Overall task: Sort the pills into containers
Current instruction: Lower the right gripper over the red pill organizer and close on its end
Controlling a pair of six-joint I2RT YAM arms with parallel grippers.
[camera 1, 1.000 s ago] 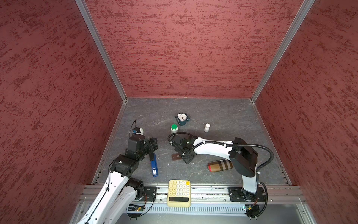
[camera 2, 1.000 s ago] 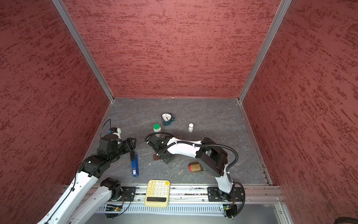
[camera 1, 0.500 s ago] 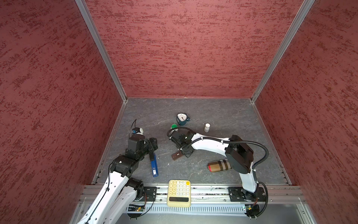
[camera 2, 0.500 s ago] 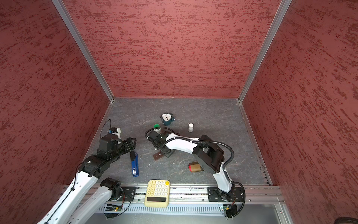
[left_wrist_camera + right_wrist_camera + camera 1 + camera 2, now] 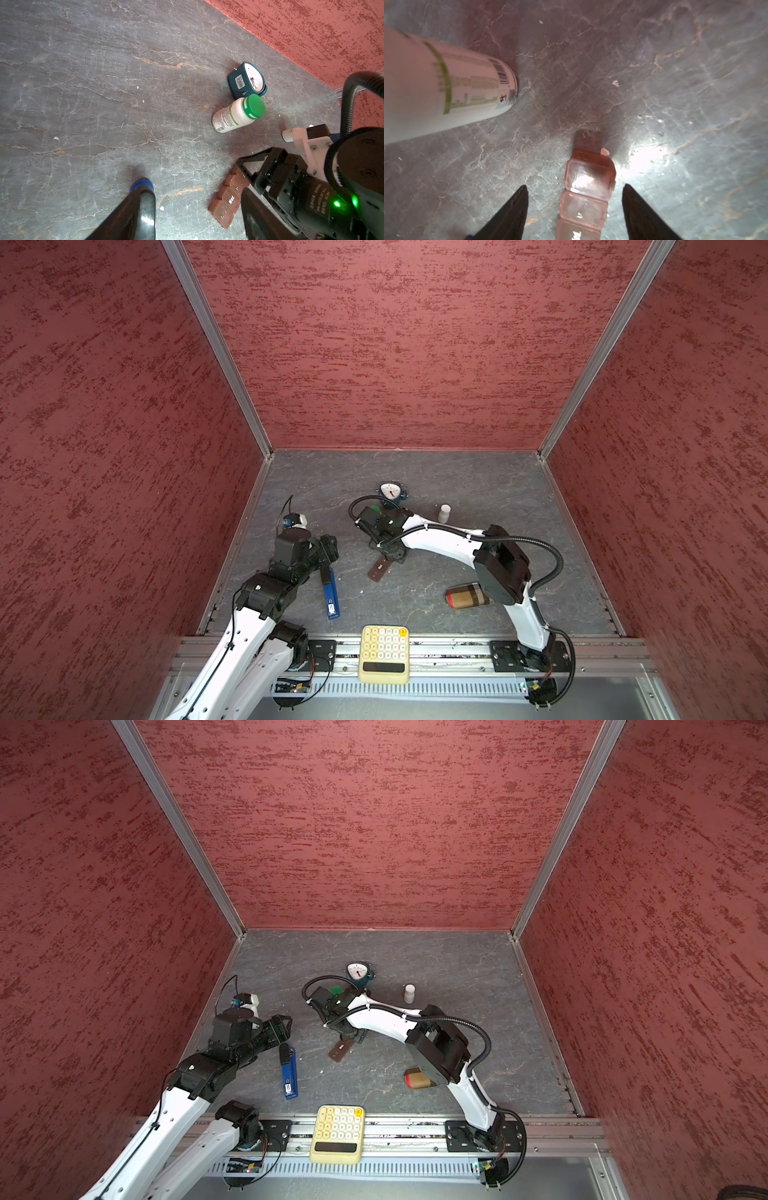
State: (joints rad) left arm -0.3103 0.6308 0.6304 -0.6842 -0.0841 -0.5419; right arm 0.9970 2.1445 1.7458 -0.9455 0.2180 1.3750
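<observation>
The containers [image 5: 379, 570] are a dark-brown strip of lidded squares with white marks, lying flat mid-floor, also in view as the containers [image 5: 587, 187]. A dark flap sticks out from the strip's far end, with a small whitish bit [image 5: 604, 151] beside it. I cannot tell whether this bit, or the white specks [image 5: 161, 207] on the floor, are pills. My right gripper [image 5: 574, 189] hangs open over the strip's far end, its fingers either side and apart from it. My left gripper [image 5: 195, 193] is open and empty, left of the strip, above a blue stapler [image 5: 330, 593].
A green-capped white bottle [image 5: 239, 114] stands by a teal clock [image 5: 392, 491], close behind my right wrist. A small white bottle [image 5: 444, 513] stands further right. A tan plaid case [image 5: 465, 596] lies under the right arm. A yellow calculator [image 5: 384, 653] sits on the front rail.
My right gripper shifted back along the strip toward the green-capped bottle, then settled over the strip's far end with its jaws open. The left arm has not moved.
</observation>
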